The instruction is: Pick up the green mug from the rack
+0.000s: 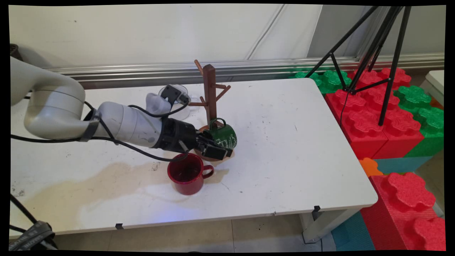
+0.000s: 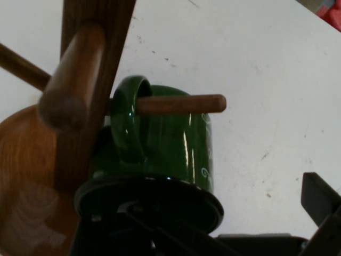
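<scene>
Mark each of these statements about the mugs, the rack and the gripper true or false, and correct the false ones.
1. The green mug hangs by its handle on a peg of the wooden mug tree. True.
2. The red mug lies on its side. False: it stands upright on the table.
3. The gripper is beside the green mug. True.
4. The red mug hangs on the mug tree. False: it stands in front of the tree's base.
</scene>
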Available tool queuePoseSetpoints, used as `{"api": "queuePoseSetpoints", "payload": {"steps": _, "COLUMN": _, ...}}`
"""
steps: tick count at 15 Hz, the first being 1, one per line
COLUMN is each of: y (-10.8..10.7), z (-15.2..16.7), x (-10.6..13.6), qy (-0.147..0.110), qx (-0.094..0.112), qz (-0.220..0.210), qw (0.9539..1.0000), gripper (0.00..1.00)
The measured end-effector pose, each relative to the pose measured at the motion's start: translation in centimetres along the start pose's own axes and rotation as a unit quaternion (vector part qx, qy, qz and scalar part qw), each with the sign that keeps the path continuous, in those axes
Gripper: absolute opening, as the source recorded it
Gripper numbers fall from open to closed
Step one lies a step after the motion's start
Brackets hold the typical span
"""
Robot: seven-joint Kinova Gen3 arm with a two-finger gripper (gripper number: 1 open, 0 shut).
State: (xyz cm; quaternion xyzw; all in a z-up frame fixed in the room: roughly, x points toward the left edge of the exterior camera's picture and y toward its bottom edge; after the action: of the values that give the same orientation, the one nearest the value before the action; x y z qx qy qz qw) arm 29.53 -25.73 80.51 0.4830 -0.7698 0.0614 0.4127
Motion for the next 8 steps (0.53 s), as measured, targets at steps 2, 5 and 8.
{"api": "queuePoseSetpoints", "payload": {"steps": 2, "y": -0.1, "z": 0.4, "x": -0.1, "qy": 0.002, "qx": -0.004, "qz": 0.002, "qw": 1.0, "gripper": 1.0}}
{"api": "queuePoseSetpoints", "payload": {"steps": 5, "y": -0.2, "z": 0.9, "x": -0.2, "qy": 0.004, "qx": -0.009, "qz": 0.004, "qw": 0.9999, "gripper": 1.0}}
{"api": "queuePoseSetpoints", "payload": {"steps": 8, "y": -0.2, "z": 1.6, "x": -0.3, "qy": 0.008, "qx": -0.015, "qz": 0.005, "qw": 0.9998, "gripper": 1.0}}
